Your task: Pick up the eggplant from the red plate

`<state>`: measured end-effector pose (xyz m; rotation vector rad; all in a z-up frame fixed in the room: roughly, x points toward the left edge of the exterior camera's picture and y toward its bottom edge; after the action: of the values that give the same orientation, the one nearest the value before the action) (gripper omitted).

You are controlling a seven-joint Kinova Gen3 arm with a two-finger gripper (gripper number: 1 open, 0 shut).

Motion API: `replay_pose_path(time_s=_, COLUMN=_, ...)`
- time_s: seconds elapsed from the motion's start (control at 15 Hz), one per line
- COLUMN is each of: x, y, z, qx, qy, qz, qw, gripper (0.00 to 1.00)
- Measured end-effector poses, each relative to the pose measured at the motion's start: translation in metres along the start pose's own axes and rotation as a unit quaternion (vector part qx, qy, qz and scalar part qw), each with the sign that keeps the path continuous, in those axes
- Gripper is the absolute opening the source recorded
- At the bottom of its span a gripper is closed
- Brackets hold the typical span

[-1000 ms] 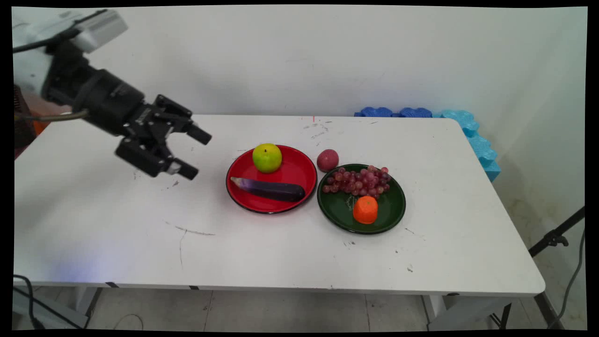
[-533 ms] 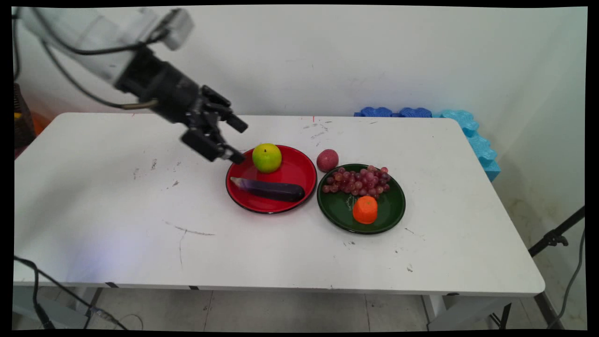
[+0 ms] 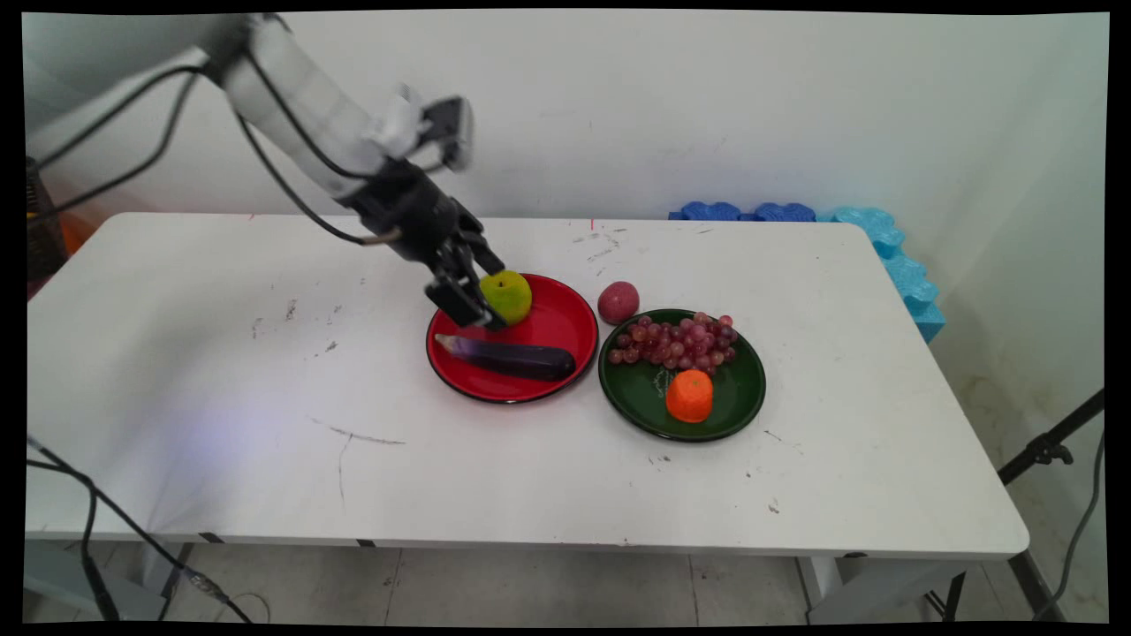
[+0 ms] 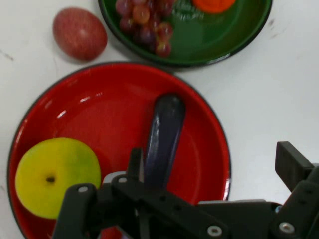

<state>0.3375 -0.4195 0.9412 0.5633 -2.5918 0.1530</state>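
While hand (image 3: 482, 296) stays open, red plate (image 3: 565, 340) holds apple (image 3: 510, 296), eggplant (image 3: 521, 358)

Red plate (image 3: 565, 349): yellow-green apple (image 3: 511, 296), dark purple eggplant (image 3: 512, 358). Green plate (image 3: 742, 397): reddish-purple grapes (image 3: 676, 343), orange fruit (image 3: 690, 395). Speckled red fruit (image 3: 618, 302) on white table (image 3: 221, 397).

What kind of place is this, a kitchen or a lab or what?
Most likely a robotics lab or test room, not a kitchen: a robot arm's gripper works over a scuffed white table with fruit on a red plate and a green plate, and a stand's leg at the right.
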Motion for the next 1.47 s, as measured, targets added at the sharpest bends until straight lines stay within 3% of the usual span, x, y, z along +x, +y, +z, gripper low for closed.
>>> replay_pose_path(time_s=0.6, x=0.009, y=-0.030, z=0.093, qx=-0.011, qy=-0.084, qz=0.058, qw=0.9947, gripper=1.00)
replay_pose_path(time_s=1.2, x=-0.001, y=-0.040, z=0.133, qx=-0.028, qy=-0.115, qz=0.084, qw=0.9894, gripper=1.00)
replay_pose_path(time_s=1.27, x=-0.002, y=-0.040, z=0.136, qx=-0.029, qy=-0.116, qz=0.088, qw=0.9889, gripper=0.00)
replay_pose_path(time_s=1.47, x=-0.003, y=-0.038, z=0.143, qx=-0.031, qy=-0.115, qz=0.101, qw=0.9877, gripper=0.00)
